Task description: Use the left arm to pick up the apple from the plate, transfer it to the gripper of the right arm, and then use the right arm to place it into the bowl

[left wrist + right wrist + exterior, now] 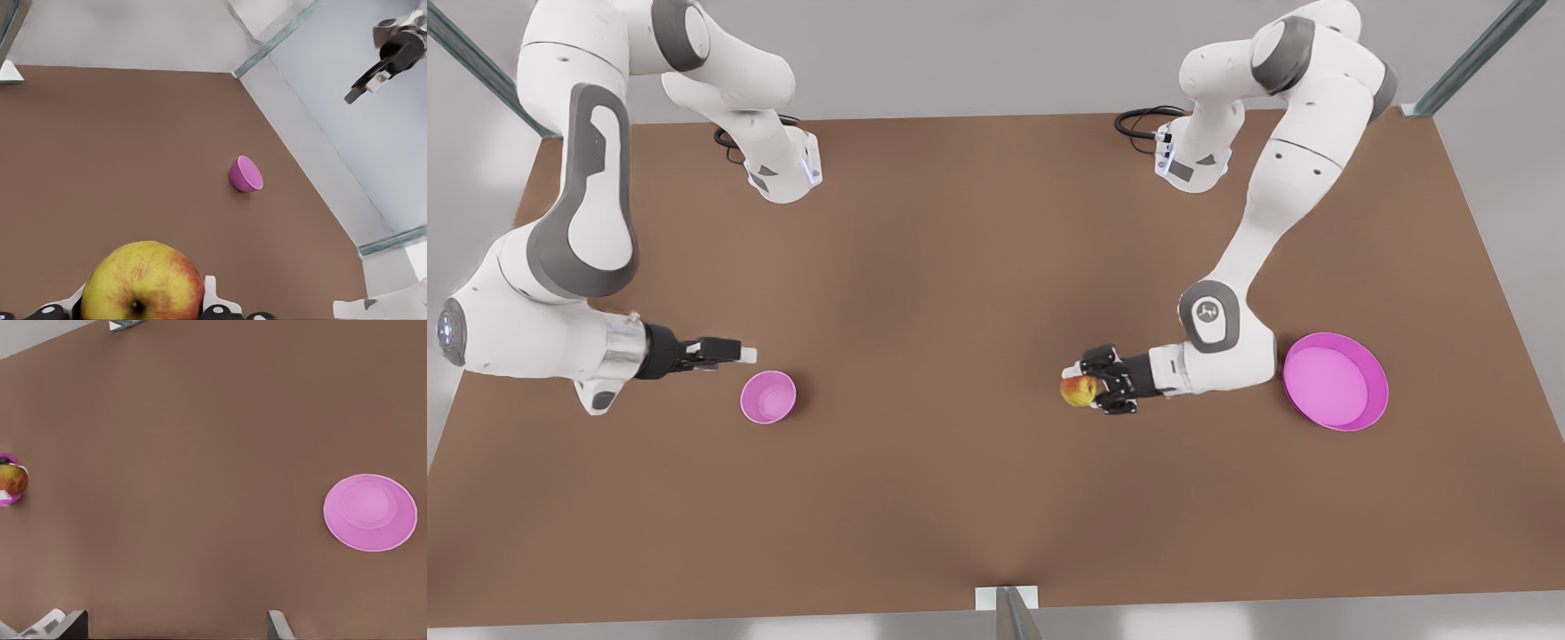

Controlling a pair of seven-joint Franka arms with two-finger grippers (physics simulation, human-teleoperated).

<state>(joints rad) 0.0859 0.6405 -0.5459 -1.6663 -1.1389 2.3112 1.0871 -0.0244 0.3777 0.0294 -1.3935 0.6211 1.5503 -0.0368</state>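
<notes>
- apple (1078, 391): yellow w/ red blush & fine red streaks, dark stem pit
- plate (1336, 381): magenta-pink, lighter pink inside
- bowl (768, 396): pink, same tone as plate
- table (960, 293): plain matte brown, no pattern
- left gripper (1087, 383): black linkage, white pads (211, 291)
- right gripper (749, 356): black body, pale tips, silver cuff behind
- arms: white shells w/ grey joint bands
- frame bars (1476, 58): grey-green metal

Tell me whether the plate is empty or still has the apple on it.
Empty. The plate shows only bare pink; the apple is gripped in the left claw, off the plate.
</notes>
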